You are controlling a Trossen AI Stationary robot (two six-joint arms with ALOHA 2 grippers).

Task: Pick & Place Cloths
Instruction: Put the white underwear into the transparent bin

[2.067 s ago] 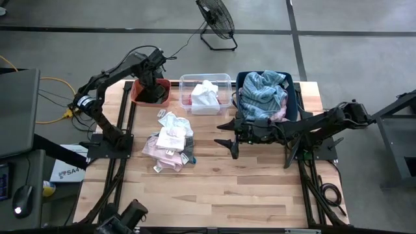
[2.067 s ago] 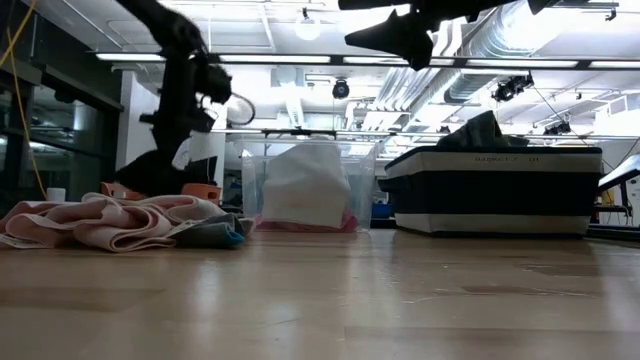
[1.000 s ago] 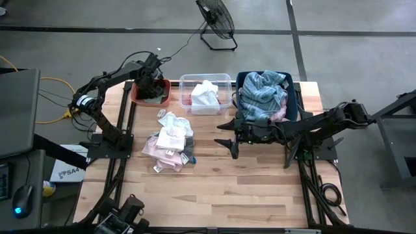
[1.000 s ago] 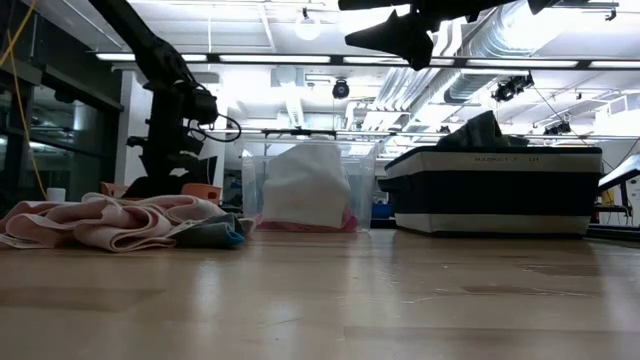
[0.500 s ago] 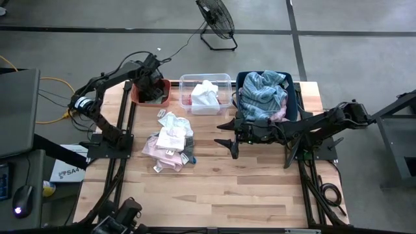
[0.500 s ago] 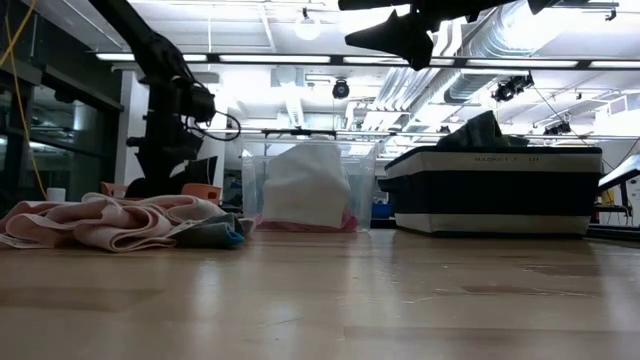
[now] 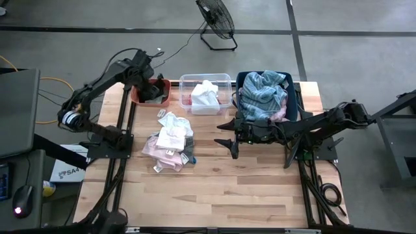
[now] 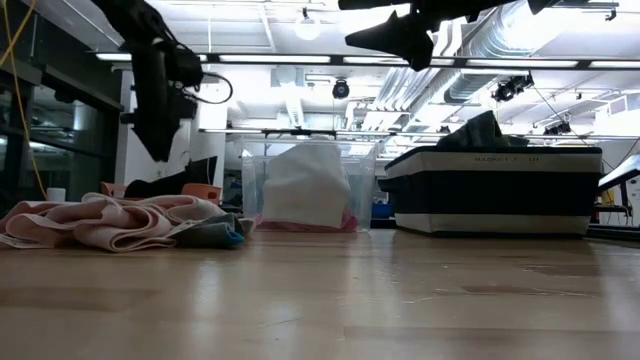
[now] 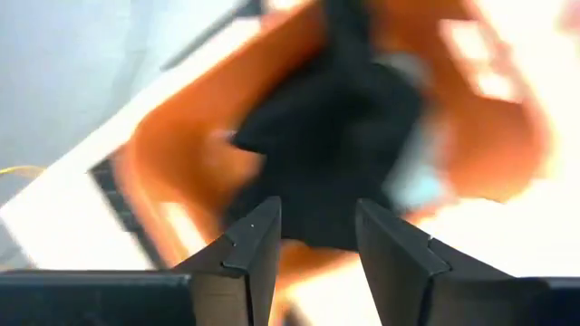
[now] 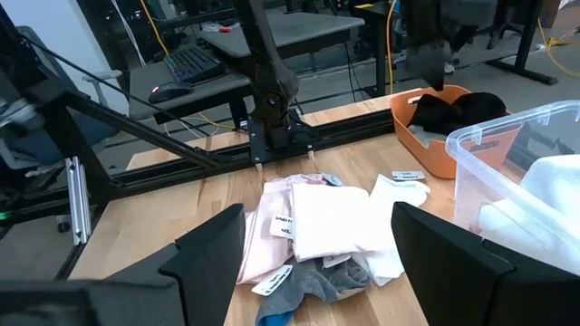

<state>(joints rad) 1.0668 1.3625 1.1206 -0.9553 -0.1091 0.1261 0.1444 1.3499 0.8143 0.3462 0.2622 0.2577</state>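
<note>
My left gripper (image 9: 317,231) hangs open above the orange bin (image 7: 164,99) at the table's far left, fingers slanting down, nothing between them. A black cloth (image 9: 335,136) lies in that bin below it. On the table's left half a pile of pale pink, white and grey cloths (image 7: 170,143) rests on the wood. A white cloth (image 7: 205,96) sits in the clear bin (image 7: 224,79), and a blue-striped cloth (image 7: 263,94) fills the dark blue bin (image 7: 296,97). My right gripper (image 7: 227,135) hovers open over the table's middle, near the dark blue bin and pointing toward the pile.
The three bins stand in a row along the far edge. Bare wood lies across the near half of the table (image 7: 247,195). A floor fan (image 7: 216,19) stands beyond the far edge. The left arm's frame (image 10: 272,118) rises behind the pile in the right wrist view.
My left gripper has opened above the orange bin and tipped a little; the black cloth stays in the bin. My right gripper has kept still.
</note>
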